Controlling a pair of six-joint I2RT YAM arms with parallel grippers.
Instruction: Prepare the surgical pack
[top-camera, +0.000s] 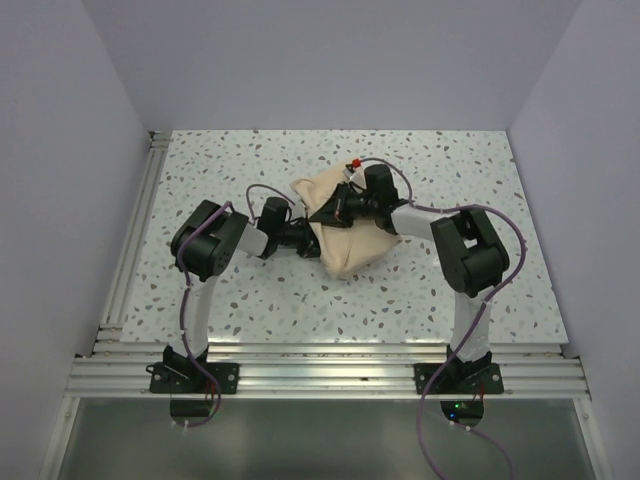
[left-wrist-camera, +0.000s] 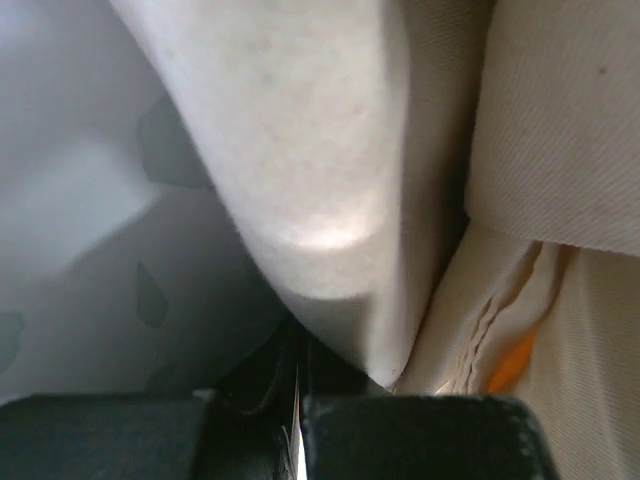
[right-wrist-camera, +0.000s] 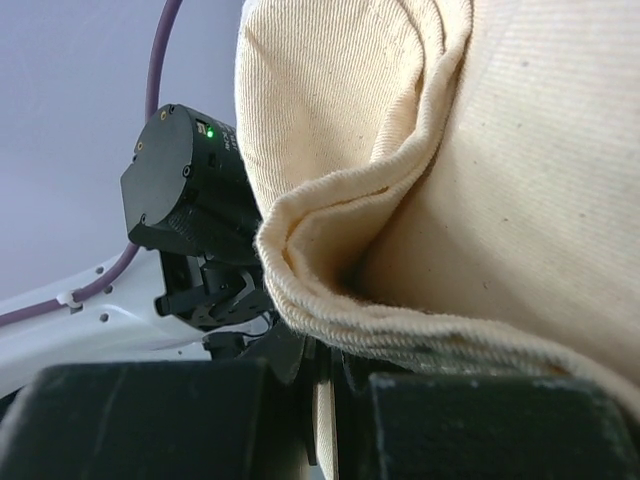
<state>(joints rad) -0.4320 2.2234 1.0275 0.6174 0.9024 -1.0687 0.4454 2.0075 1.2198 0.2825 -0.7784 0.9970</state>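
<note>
The surgical pack is a tan cloth bundle (top-camera: 352, 240) lying mid-table. The tray, scissors, forceps and packets are hidden inside it. My left gripper (top-camera: 312, 238) is at the bundle's left side, shut on a fold of the tan cloth (left-wrist-camera: 330, 180); the jaws pinch a thin strip of it. My right gripper (top-camera: 335, 210) reaches over the bundle's top from the right and is shut on a hemmed cloth edge (right-wrist-camera: 400, 300). In the right wrist view the left arm's wrist (right-wrist-camera: 185, 190) shows just behind the cloth. An orange patch (left-wrist-camera: 515, 360) shows between folds.
The speckled white table (top-camera: 250, 160) lies all round the bundle. An aluminium rail frame (top-camera: 320, 375) runs along the near edge and up the left side. A small red connector shows on my right arm's cable. Plain walls close in three sides.
</note>
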